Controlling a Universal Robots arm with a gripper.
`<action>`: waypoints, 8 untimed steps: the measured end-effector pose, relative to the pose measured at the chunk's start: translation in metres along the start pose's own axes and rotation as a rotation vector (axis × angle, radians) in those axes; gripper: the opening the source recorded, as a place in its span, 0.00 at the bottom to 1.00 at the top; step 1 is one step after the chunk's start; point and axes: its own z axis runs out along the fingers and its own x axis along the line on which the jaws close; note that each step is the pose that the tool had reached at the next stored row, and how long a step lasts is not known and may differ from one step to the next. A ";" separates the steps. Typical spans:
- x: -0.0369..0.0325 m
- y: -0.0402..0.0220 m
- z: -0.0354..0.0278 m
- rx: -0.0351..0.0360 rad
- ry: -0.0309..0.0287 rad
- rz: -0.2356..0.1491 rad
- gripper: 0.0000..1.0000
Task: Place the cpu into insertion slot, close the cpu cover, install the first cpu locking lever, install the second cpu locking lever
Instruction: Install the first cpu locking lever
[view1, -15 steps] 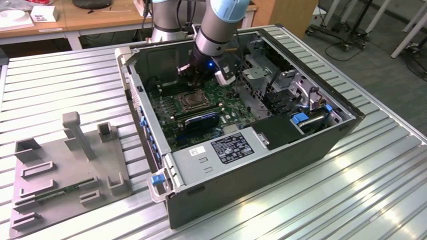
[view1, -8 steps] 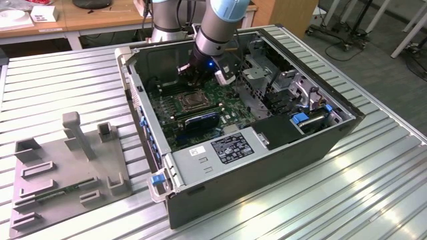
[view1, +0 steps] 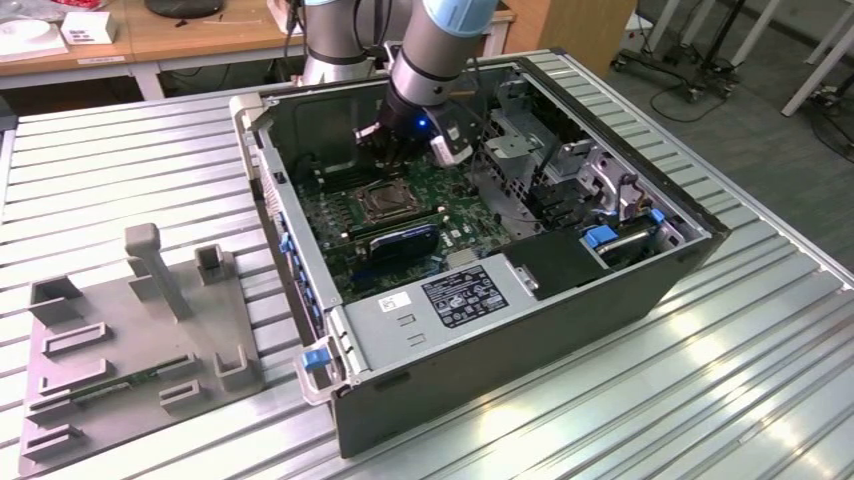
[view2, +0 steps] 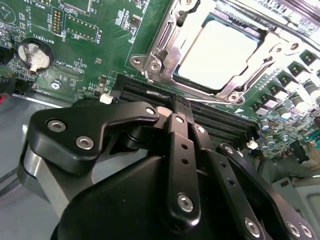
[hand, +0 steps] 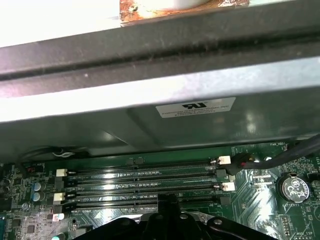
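Ribbed metal planks make up the surface (view1: 120, 160) under everything, with wooden desks behind it. On that surface lies an open computer case (view1: 534, 330), and beside it, toward the exterior view's left, sits a grey fixture block (view1: 134, 340) with upright posts. My arm (view1: 447, 45) reaches down into the case over the green circuit board (view1: 461, 205).

My pincer (view2: 176, 102) hangs low above the board, its black fingers (view2: 181, 150) pressed together with nothing between them; the tips sit over the long black memory slots (hand: 140, 182), just beside the socket area.

The insertion slot (view1: 383, 203) lies near the middle of the board in the exterior view. In the second wrist view the cpu (view2: 220, 52) rests flat inside it, its pale metal top showing through the cut-out of the cpu cover (view2: 165, 52), which lies down around the chip. A thin locking lever (view2: 252, 75) runs along one edge of the cover; I cannot tell whether it is latched. A round coin battery (view2: 33, 55) sits on the board, well apart from the socket.
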 end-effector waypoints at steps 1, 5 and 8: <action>0.0004 0.0000 0.0000 0.0001 -0.0003 0.000 0.11; 0.0039 0.0004 0.0006 0.0001 -0.0026 -0.001 0.11; 0.0058 0.0014 0.0012 -0.0001 -0.0034 -0.001 0.11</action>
